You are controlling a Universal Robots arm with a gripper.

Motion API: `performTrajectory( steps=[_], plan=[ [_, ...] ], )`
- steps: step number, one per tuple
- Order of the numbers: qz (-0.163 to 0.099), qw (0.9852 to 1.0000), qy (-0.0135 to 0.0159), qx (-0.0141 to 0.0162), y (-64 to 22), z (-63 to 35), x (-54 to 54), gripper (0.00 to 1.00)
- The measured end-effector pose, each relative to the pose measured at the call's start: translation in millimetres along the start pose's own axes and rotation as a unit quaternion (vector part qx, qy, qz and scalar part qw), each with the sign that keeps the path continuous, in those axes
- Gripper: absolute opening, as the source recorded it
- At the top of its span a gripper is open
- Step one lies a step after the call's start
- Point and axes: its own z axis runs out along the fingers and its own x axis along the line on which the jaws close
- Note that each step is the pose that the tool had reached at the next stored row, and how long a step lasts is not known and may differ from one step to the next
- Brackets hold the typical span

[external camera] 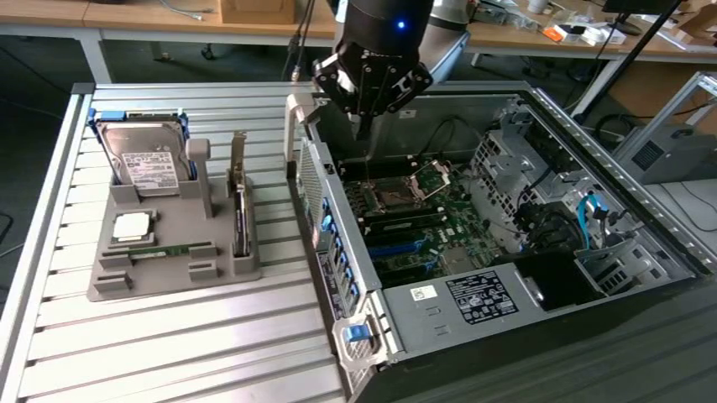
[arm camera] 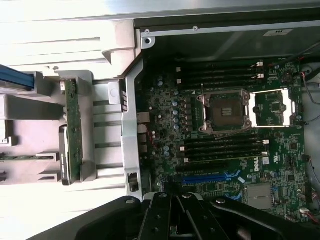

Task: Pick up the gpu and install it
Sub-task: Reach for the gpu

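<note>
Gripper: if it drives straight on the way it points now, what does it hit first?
Probably the motherboard, near the rear wall of the open case. The shut gripper points down into the case with nothing visible in between. Depth is unclear, so the exact spot is a guess.

Even light from above fills the exterior view: the slatted tabletop (external camera: 168, 336) shines pale, with a broad sheen on its slats, while the open case (external camera: 627, 193) holds deeper shade around the motherboard (external camera: 415, 218). A small blue light (external camera: 398, 23) glows on the arm (external camera: 370, 50). In the wrist view the tabletop (arm camera: 60, 20) is blown out to near white, the motherboard (arm camera: 225, 115) is dim and greenish, and the tool (arm camera: 172, 200), close to the lens, is a dark, soft shape.
</note>
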Motion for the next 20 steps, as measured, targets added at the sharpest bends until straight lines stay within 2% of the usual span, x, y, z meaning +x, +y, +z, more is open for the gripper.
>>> performTrajectory(
  steps=[20],
  plan=[
    [0.000, 1.0000, 0.0000, 0.0000, -0.6, -0.2, 7.8, 0.11]
  ],
)
